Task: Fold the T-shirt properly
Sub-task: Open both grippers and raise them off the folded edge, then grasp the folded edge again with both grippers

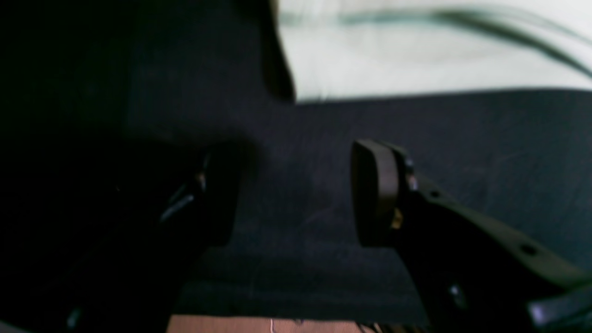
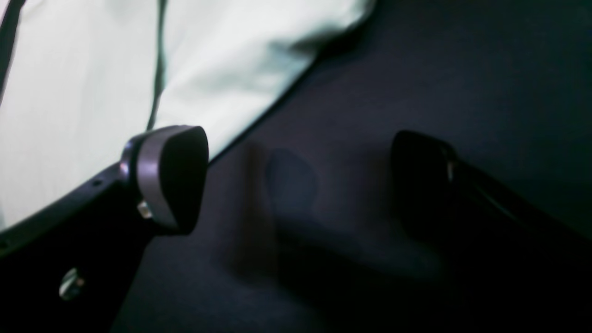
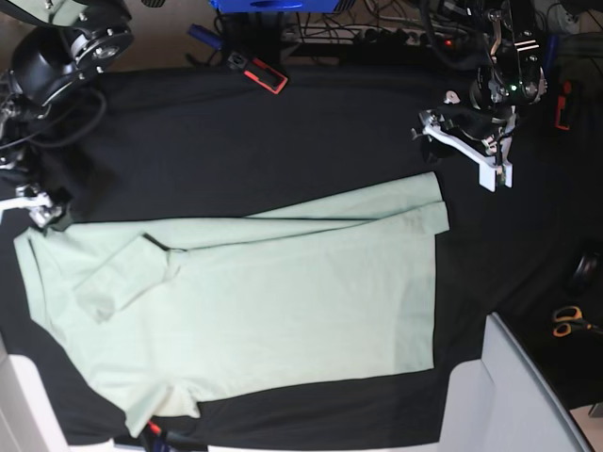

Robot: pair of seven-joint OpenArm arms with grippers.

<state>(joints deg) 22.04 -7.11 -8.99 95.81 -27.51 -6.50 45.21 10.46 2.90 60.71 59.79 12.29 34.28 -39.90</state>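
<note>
The pale mint-green T-shirt (image 3: 283, 301) lies flat on the black table cover (image 3: 283, 141), hem to the right. Its far long edge and one sleeve (image 3: 122, 278) are folded in over the body. My left gripper (image 3: 462, 151) is open and empty, above the black cover just beyond the shirt's far right corner. In the left wrist view the gripper (image 1: 296, 194) has its jaws partly open, with the shirt (image 1: 416, 55) ahead. My right gripper (image 3: 38, 209) is open and empty at the shirt's far left corner. In the right wrist view the gripper (image 2: 296, 180) is beside the shirt's edge (image 2: 92, 69).
Scissors (image 3: 568, 320) lie at the right. A pale grey panel (image 3: 513, 395) stands at the front right. A red-and-black tool (image 3: 264, 75), a blue box (image 3: 273, 5) and cables lie along the back edge. A wooden strip (image 1: 277, 326) shows past the cover's edge.
</note>
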